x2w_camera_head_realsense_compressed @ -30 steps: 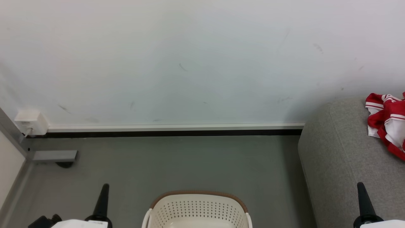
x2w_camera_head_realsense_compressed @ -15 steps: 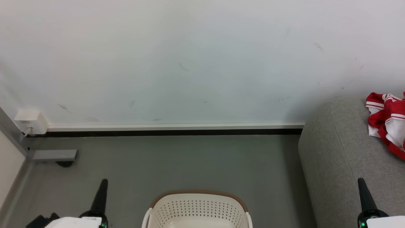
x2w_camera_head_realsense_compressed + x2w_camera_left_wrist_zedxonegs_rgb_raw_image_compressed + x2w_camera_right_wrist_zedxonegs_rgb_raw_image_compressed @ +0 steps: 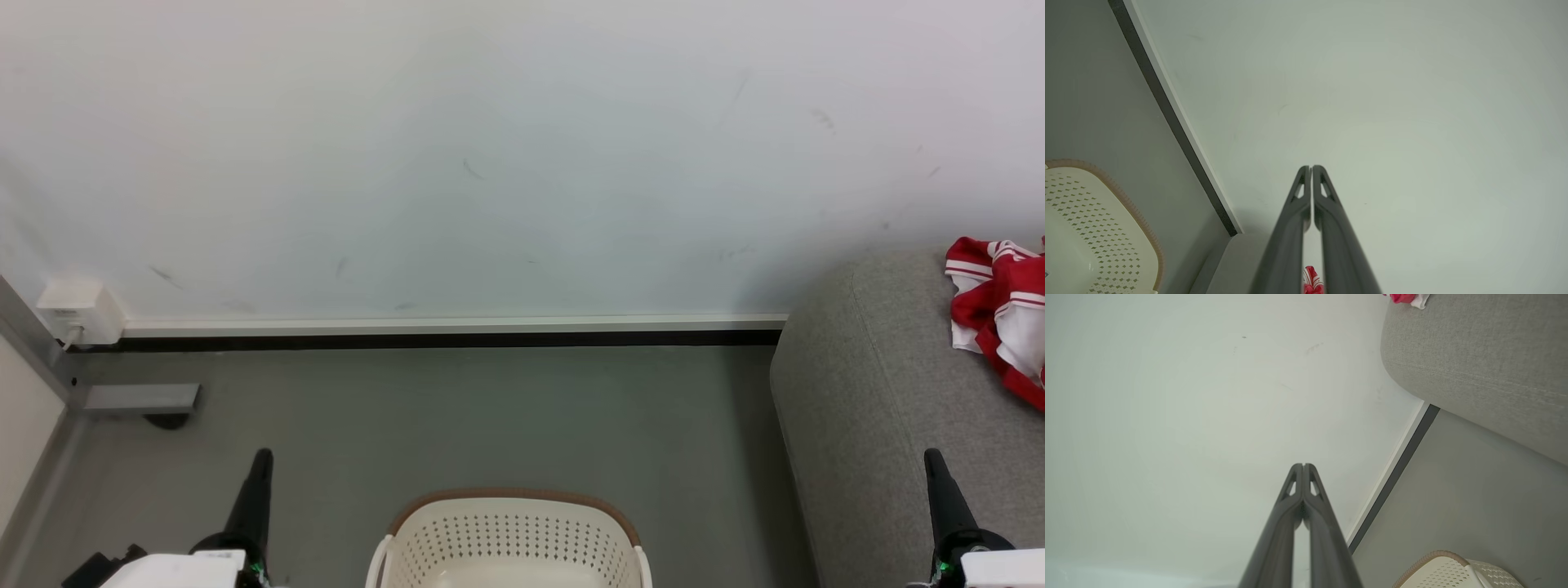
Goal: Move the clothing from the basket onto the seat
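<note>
Along the foot of the pale wall (image 3: 490, 163), the grey floor (image 3: 457, 408) runs to the rounded end of the sofa (image 3: 873, 392) on the robot's right. The basket (image 3: 510, 496) stands on the floor straight ahead, between the two arms and apart from the sofa; the part of its inside that shows holds no clothing. The red and white jersey (image 3: 1000, 314) lies crumpled on the sofa's top near the back edge by the wall, its longer run leading from the wall toward the robot. It lies ahead and slightly right of the right gripper (image 3: 935, 465), which is far nearer than the left gripper (image 3: 261, 465) across the basket. Both grippers have their fingers pressed together, holding nothing and touching nothing, pointing at the wall. The move looks done.
</note>
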Controlling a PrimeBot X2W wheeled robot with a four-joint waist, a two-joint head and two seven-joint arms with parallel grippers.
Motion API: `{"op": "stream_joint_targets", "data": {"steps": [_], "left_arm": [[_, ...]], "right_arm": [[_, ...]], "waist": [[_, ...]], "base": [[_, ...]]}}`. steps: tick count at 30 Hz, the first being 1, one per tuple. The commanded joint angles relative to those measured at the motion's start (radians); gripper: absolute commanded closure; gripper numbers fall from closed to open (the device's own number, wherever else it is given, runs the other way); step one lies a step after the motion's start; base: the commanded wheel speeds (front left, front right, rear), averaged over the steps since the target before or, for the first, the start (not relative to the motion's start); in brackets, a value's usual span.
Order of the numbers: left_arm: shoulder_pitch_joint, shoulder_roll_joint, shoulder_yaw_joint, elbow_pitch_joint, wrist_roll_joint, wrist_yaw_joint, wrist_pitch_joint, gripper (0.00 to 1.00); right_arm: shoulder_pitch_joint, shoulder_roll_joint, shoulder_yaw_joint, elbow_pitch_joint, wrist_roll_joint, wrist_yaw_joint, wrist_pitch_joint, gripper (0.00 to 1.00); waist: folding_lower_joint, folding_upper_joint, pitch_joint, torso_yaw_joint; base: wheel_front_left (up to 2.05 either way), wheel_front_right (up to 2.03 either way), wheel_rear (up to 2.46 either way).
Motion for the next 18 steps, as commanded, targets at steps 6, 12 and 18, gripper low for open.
{"op": "stream_joint_targets", "data": {"steps": [6,12,18], "left_arm": [[-0.017,0.002,0.013,-0.013,-0.066,-0.008,0.018,1.00],[-0.020,0.000,0.020,-0.017,-0.105,-0.010,0.029,1.00],[-0.022,-0.001,0.025,-0.022,-0.143,-0.013,0.041,1.00]], "right_arm": [[-0.024,-0.011,-0.007,-0.007,0.068,-0.002,0.018,1.00],[-0.031,-0.011,-0.010,-0.007,0.115,-0.002,0.028,1.00],[-0.039,-0.011,-0.013,-0.007,0.155,-0.002,0.040,1.00]], "waist": [[-0.0001,0.0000,0.002,0.000],[-0.0001,0.0000,0.003,0.000],[-0.0001,0.0000,0.005,0.001]], "base": [[0.00,0.00,0.00],[0.00,0.00,0.00],[0.00,0.00,0.00]]}}
